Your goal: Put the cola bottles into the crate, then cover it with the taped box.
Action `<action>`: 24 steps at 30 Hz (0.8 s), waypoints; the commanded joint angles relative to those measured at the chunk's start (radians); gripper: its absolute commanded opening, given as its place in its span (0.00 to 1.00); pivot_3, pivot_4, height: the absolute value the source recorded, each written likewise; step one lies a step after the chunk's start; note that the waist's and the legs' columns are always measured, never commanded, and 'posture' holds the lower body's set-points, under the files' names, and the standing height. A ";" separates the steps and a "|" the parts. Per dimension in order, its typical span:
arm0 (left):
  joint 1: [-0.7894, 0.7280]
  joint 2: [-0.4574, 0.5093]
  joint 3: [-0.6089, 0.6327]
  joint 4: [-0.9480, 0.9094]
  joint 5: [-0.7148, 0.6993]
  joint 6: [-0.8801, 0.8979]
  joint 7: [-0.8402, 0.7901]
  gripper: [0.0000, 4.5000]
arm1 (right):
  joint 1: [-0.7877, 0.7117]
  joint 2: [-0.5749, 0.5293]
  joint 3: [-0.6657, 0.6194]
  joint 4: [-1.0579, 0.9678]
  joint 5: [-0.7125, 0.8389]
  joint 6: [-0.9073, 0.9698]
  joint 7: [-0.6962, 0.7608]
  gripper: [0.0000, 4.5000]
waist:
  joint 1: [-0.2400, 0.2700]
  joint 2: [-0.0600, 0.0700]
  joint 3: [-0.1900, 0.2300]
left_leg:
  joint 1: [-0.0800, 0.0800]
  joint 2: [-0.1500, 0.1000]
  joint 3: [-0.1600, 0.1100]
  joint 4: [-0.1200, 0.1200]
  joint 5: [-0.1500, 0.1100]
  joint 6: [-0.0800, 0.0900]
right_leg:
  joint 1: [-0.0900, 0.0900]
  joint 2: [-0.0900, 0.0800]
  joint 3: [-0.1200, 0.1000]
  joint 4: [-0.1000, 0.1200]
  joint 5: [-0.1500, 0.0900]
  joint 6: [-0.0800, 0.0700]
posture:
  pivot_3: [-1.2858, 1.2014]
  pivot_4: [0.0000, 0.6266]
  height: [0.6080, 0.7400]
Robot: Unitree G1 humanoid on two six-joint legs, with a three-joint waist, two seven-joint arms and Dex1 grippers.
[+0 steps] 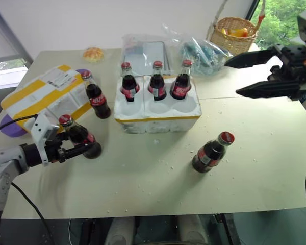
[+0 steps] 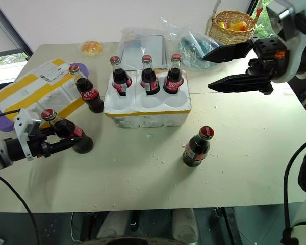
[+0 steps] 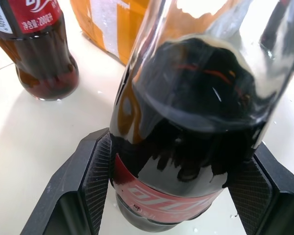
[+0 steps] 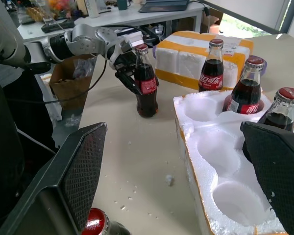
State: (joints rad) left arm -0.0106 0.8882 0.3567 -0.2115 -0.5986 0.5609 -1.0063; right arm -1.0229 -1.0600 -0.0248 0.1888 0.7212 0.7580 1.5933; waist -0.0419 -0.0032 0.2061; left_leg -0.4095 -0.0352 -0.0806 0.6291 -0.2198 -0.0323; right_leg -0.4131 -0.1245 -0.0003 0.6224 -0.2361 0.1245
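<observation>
At the far left of the table (image 1: 158,178), the taped box (image 1: 43,97) is laid flat and clear of the work area, judged to be reserved for the covering step.

Just in front of it, the left claw (image 1: 76,148) is brought in level around the nearest cola bottle (image 1: 80,137). In the left wrist view both pads (image 3: 100,176) are seen at the sides of the bottle body at label height, right against the glass; they are clamped on the bottle, as the closing has just been completed. The bottle is stood upright on the table, so a side grasp is suited to lifting it.

A second loose bottle (image 1: 96,96) is stood beside the taped box.

At the centre, the crate (image 1: 158,109) is placed with its wells upward. Three bottles (image 1: 157,81) are seated in the rear row; three front wells are left vacant.

A further bottle (image 1: 211,153) is stood in front of the crate, to its right.

On the right, the right claw (image 1: 245,74) is held raised with fingers wide apart and nothing in them, judged to be waiting.

Count: six bottles, with three seated and three loose; one crate; one taped box; two claws.
</observation>
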 commanded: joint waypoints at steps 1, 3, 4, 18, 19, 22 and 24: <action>-0.039 0.036 0.011 -0.047 -0.042 0.034 -0.024 0.61 | -0.004 0.000 -0.050 -0.021 0.006 -0.012 -0.002 1.00 | 0.001 0.000 0.000 | 0.000 0.000 0.000 0.000 0.000 0.000 | 0.000 0.000 0.000 0.000 0.000 0.000 | 0.52 0.24 0.98; -0.096 0.067 0.023 -0.063 -0.090 0.088 -0.038 0.61 | -0.001 0.007 -0.052 -0.015 0.000 -0.020 -0.002 1.00 | 0.001 -0.001 0.001 | 0.000 0.000 0.000 0.000 0.000 0.000 | 0.000 0.000 0.000 0.000 0.000 0.000 | 0.52 0.24 0.98; -0.130 0.084 0.026 -0.064 -0.111 0.113 -0.048 0.61 | 0.001 0.010 -0.053 -0.013 -0.003 -0.023 -0.002 1.00 | 0.002 -0.002 0.001 | 0.000 0.000 0.000 0.000 0.000 0.000 | 0.000 0.000 0.000 0.001 0.001 0.001 | 0.52 0.24 0.98; -0.864 0.082 -0.265 0.093 -0.207 0.329 -0.177 0.61 | 0.062 0.037 -0.083 -0.011 -0.019 -0.064 -0.027 1.00 | 0.005 -0.005 0.003 | -0.001 -0.001 -0.001 0.002 0.000 0.000 | -0.002 0.001 0.000 0.008 0.001 0.004 | 0.52 0.24 0.98; -0.913 0.058 -0.297 0.119 -0.189 0.324 -0.179 0.61 | 0.067 0.038 -0.087 -0.012 -0.019 -0.064 -0.031 1.00 | 0.005 -0.005 0.003 | -0.001 -0.001 -0.001 0.002 0.000 0.000 | -0.002 0.001 0.000 0.008 0.001 0.004 | 0.52 0.24 0.98; -1.020 -0.018 -0.373 0.190 -0.131 0.302 -0.181 0.61 | 0.081 0.044 -0.101 -0.024 -0.013 -0.058 -0.047 1.00 | 0.002 -0.005 0.003 | -0.001 -0.001 -0.002 0.003 0.001 0.000 | -0.002 0.002 0.000 0.008 0.001 0.005 | 0.52 0.24 0.98; -1.058 -0.063 -0.408 0.228 -0.092 0.275 -0.184 0.61 | 0.094 0.047 -0.110 -0.037 -0.011 -0.057 -0.054 1.00 | 0.000 -0.005 0.003 | -0.001 -0.001 -0.001 0.003 0.001 0.000 | -0.002 0.002 0.000 0.008 0.001 0.005 | 0.52 0.24 0.98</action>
State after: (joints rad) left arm -1.0278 0.8309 -0.0541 -0.0006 -0.7177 0.8763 -1.1829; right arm -0.9257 -1.0074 -0.0925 0.1821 0.6958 0.7095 1.5469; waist -0.0421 -0.0085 0.2093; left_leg -0.4105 -0.0358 -0.0821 0.6322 -0.2192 -0.0322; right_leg -0.4149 -0.1228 0.0002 0.6307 -0.2353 0.1294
